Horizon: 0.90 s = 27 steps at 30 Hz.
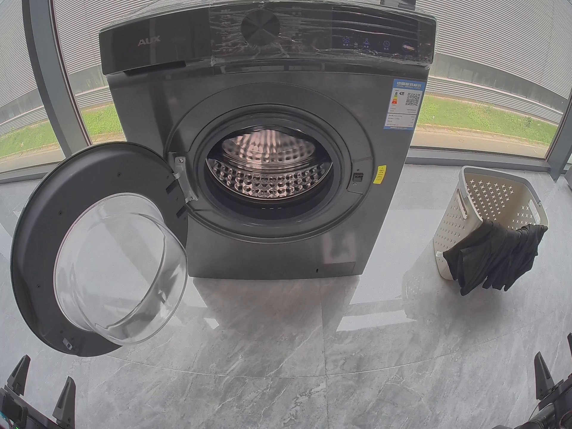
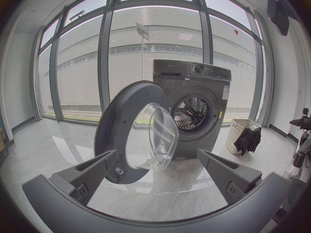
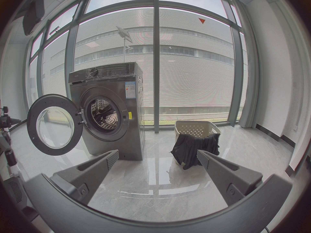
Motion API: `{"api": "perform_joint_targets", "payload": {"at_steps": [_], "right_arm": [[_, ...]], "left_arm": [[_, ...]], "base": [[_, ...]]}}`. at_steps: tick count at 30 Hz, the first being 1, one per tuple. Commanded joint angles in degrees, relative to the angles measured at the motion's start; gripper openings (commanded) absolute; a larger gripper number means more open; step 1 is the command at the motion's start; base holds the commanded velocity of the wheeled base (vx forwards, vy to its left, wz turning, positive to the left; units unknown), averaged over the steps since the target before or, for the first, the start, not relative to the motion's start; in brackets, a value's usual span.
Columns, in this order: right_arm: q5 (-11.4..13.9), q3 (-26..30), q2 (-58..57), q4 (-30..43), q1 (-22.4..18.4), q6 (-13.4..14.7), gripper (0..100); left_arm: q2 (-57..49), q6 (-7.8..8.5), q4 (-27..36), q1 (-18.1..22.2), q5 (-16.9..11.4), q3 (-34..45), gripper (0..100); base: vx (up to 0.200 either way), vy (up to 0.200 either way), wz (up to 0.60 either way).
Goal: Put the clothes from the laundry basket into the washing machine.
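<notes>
Both the left tool [image 2: 155,154] and the right tool [image 3: 157,156] sit spread and empty, so I'd send the right one to pinch deep into the dark clothes [image 1: 494,254] draped over the basket [image 1: 494,195] rim beside the washing machine [image 1: 268,90], gathering the whole bunch before swinging to the open drum [image 1: 268,162].

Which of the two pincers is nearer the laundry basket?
The right pincer, on the same side as the laundry basket; the left pincer sits on the opposite side, near the open washer door.
</notes>
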Motion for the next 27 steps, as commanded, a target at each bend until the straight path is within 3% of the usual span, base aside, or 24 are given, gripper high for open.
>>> {"api": "perform_joint_targets", "payload": {"at_steps": [1,13,27], "right_arm": [[2.2,-0.13,-0.79,0.24,0.07,-0.48,100],[2.73,-0.39,-0.79,0.95,0.07,-1.71,100],[3.26,1.01,-0.79,-0.55,0.07,-1.19,100]], "left_arm": [[-0.96,-0.03,0.09,-0.02,0.04,0.92,100],[-0.96,-0.03,0.0,-0.02,0.04,0.92,100],[-0.96,-0.03,0.0,-0.02,0.04,0.92,100]], "base": [[0.0,0.0,0.0],[0.0,0.0,0.0],[0.0,-0.2,0.0]]}}
